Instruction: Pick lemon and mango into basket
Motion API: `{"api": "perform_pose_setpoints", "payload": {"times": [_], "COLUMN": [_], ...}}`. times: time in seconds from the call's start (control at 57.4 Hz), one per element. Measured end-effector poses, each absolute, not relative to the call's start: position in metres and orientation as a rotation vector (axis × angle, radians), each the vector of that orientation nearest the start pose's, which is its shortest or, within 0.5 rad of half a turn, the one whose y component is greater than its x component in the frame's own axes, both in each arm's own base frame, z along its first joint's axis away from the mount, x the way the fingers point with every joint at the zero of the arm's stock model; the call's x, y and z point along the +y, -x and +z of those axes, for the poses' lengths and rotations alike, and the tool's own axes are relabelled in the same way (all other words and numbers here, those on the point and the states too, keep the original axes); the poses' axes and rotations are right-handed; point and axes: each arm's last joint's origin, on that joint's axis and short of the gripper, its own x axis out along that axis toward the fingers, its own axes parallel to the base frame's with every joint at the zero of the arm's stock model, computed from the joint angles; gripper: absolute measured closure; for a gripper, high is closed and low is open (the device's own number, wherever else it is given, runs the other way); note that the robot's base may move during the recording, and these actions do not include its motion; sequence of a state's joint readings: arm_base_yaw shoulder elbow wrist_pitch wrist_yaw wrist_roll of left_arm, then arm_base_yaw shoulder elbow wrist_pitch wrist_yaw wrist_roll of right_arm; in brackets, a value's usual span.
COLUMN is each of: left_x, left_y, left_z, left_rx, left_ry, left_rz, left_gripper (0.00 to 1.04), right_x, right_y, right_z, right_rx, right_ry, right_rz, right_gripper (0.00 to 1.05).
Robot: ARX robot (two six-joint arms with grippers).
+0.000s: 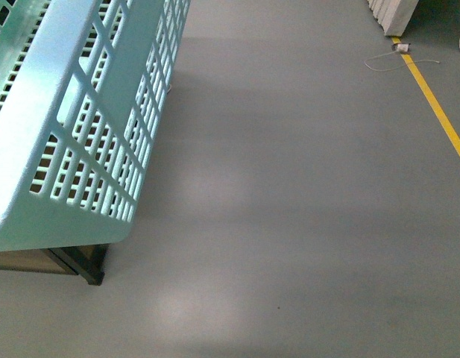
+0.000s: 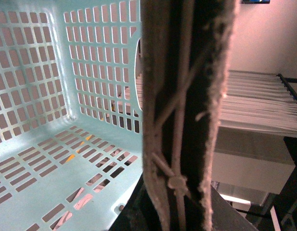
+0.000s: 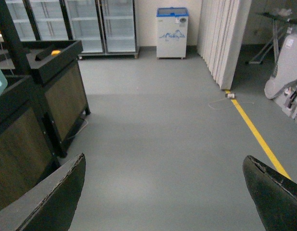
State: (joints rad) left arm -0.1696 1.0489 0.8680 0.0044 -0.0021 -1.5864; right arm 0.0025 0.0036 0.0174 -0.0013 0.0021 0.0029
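A: Grey floor [image 1: 304, 224] everywhere — where's the basket [image 1: 80, 149]?
B: Nine o'clock in the front view, tilted, no fruit seen inside. A dark fuzzy-edged strip blocks the left wrist view; the left gripper's hold I cannot tell.
A: Right gripper [image 3: 163, 161]?
B: Spread wide, empty. Find the lemon first — pinch gently across its middle. No writing legible.

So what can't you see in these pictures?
Front view: the light turquoise slotted plastic basket is cut off by the edges.
Left wrist view: a dark fuzzy-edged strip up close hides part of the basket.
Right wrist view: the orange speck on the dark wooden stand is too small to name.
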Motion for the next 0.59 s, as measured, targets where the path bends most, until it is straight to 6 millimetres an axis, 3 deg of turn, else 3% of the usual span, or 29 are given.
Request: {"api": "perform_pose_setpoints", "payload": {"times": [0.592], "left_x": [-0.0412], "left_y": [-0.2316], "left_z": [0.3316], "left_rx": [0.279], "left_ry": [1.572], "left_rz": [-0.005], "left_gripper": [0.99], "right_x": [0.0002], "right_y": [-0.0968], "right_z": [0.1690], "right_rx": [-0.012], "right_ry": [-0.003], "right_rz": [0.000], "right_gripper": [0.09]}}
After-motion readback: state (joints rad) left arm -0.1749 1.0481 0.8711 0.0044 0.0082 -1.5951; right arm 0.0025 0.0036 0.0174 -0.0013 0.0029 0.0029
